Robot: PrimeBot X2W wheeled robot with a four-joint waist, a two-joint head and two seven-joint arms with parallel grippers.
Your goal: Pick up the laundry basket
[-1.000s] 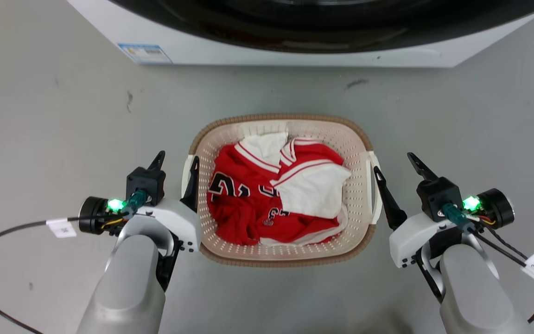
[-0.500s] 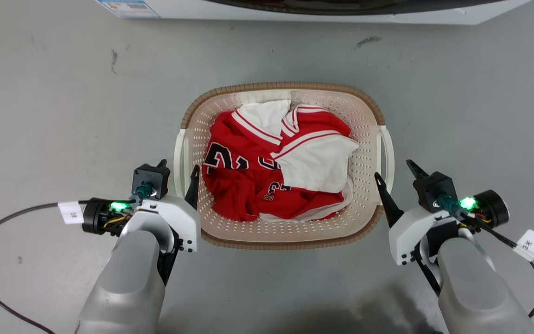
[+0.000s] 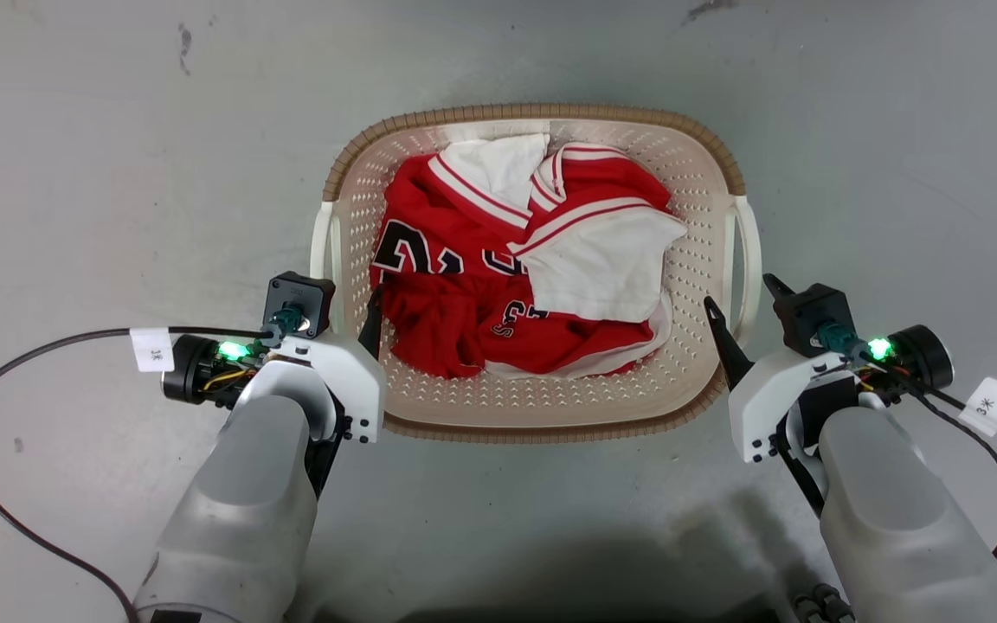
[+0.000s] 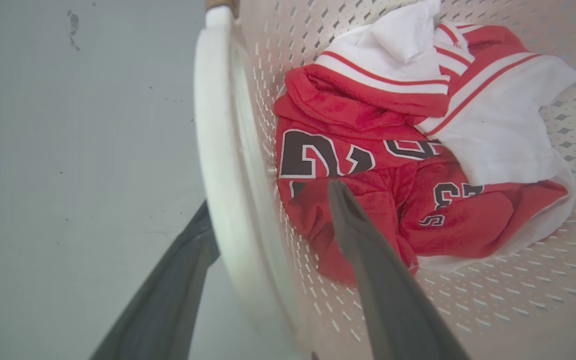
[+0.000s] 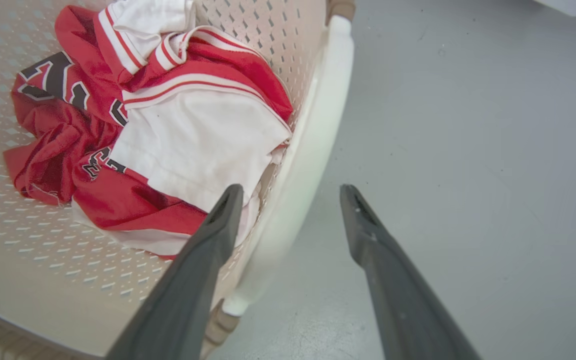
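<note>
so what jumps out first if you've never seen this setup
The red and white jersey catches the eye first, crumpled in the cream laundry basket on the grey floor. Next come the dark claws: the left claw open astride the basket's left handle, the right claw open astride its right handle.

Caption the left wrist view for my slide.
Open left gripper straddles the white loop handle of the laundry basket, a red-and-white jersey lying inside.

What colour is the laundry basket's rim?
Brown, woven-look; the laundry basket shows best in the head view.
</note>
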